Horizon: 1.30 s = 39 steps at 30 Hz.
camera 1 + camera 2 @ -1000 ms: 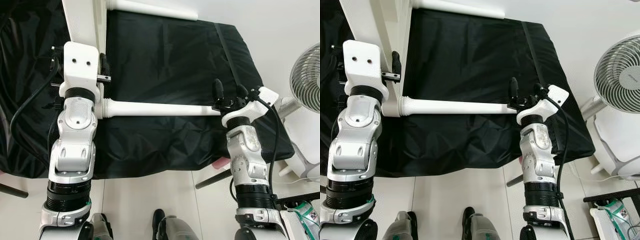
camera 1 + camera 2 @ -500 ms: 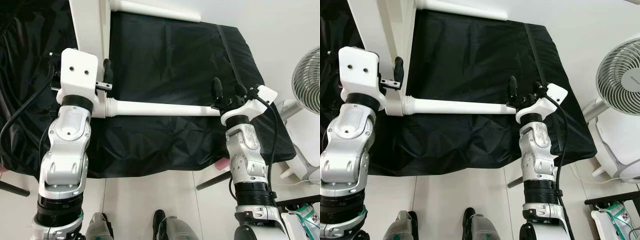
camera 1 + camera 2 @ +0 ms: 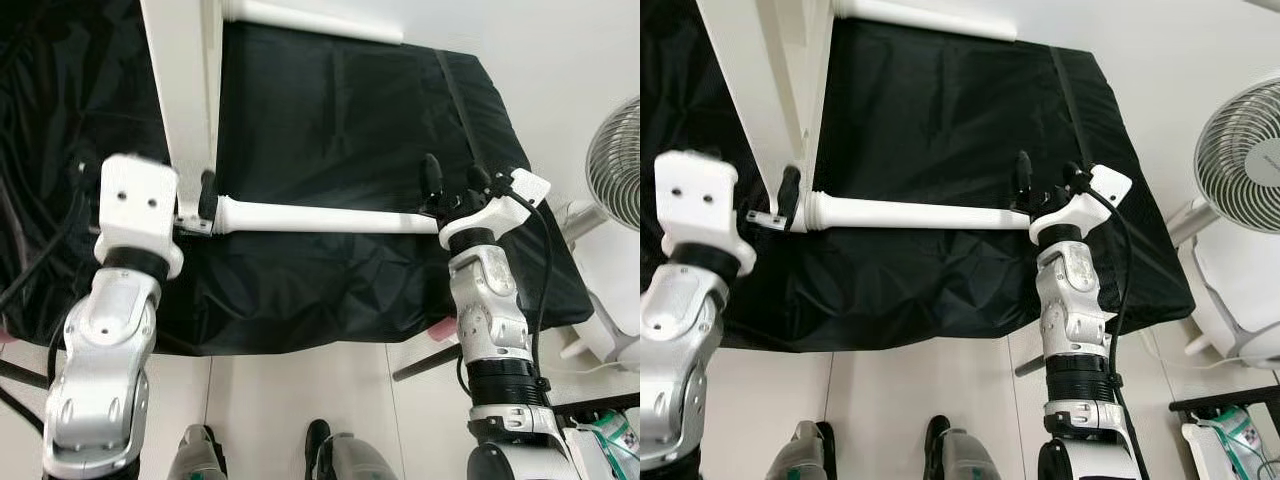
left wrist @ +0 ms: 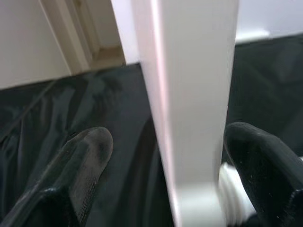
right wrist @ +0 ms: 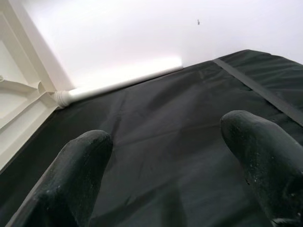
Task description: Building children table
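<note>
no text can be read anywhere (the fan's (image 3: 1243, 140) hub mark is too small)

A white tabletop (image 3: 185, 80) is standing on its side on the black cloth (image 3: 340, 110), its edge sitting between the left gripper's (image 3: 190, 205) fingers. A white leg (image 3: 320, 216) is running from there to the right gripper (image 3: 452, 190).

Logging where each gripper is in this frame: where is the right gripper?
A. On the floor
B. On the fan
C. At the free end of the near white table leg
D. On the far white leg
C: the right gripper sits at the free end of the near white leg, over the black cloth.
</note>
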Tool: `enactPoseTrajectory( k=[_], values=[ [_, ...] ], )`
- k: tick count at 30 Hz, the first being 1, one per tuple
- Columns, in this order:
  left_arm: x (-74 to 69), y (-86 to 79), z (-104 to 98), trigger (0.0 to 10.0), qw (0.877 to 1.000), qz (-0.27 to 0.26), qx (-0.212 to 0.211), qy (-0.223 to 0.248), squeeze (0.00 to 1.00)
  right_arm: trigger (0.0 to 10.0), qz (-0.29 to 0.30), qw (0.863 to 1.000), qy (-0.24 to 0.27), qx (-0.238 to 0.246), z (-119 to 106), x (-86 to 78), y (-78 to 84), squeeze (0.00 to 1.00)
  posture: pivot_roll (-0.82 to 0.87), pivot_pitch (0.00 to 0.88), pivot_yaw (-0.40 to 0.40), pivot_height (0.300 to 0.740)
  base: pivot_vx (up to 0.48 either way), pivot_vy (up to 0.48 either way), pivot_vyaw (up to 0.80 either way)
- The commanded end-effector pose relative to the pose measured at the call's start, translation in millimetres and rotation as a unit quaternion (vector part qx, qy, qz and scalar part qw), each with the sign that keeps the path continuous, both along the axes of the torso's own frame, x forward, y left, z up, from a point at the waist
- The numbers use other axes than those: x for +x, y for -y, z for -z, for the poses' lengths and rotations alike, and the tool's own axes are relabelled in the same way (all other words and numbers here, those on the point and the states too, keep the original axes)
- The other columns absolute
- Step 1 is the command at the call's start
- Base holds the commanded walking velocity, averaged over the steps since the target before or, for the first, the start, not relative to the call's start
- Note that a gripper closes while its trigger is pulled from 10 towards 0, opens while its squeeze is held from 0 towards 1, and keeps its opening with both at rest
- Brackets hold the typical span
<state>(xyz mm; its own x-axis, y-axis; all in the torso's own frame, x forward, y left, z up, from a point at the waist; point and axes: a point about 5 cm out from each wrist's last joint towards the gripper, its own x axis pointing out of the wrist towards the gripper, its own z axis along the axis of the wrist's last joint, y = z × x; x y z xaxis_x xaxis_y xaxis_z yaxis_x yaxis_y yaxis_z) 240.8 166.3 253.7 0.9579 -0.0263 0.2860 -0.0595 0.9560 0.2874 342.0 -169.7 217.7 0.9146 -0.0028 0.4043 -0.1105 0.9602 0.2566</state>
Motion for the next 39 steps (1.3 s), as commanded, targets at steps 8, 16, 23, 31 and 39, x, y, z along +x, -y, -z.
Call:
enactPoseTrajectory(
  k=[8,16,23,31,39],
  values=[
    [-15.4,14.8,11.2,10.0,0.997,0.07,0.001,-0.038,0.0,10.0,0.003,1.0,0.003,-0.001,-0.5,3.6,4.0,1.0,0.2,0.23,-0.166,0.74,0.0,0.0,0.0],
    [-16.1,42.3,34.5,10.0,0.981,0.159,-0.019,-0.106,1.0,10.0,0.001,1.0,0.011,0.001,-2.7,3.1,4.9,1.0,0.17,0.229,-0.156,0.74,0.0,0.0,0.0],
    [-12.9,61.5,41.6,10.0,0.971,0.203,-0.034,-0.125,0.3,10.0,0.019,1.0,0.006,-0.003,-2.3,1.5,11.1,0.0,0.16,0.228,-0.142,0.74,0.0,0.0,0.0],
    [-8.4,76.1,47.8,10.0,0.948,0.237,-0.124,-0.172,0.0,10.0,0.028,0.999,0.017,-0.026,-4.8,-1.2,12.1,0.0,0.15,0.209,-0.133,0.74,0.0,0.0,0.0],
    [8.7,75.8,53.0,10.0,0.926,0.202,-0.24,-0.211,0.0,10.0,0.035,0.997,0.026,-0.063,-10.9,-0.7,8.4,0.0,0.14,0.191,-0.127,0.74,0.0,0.0,0.0]
  ],
)
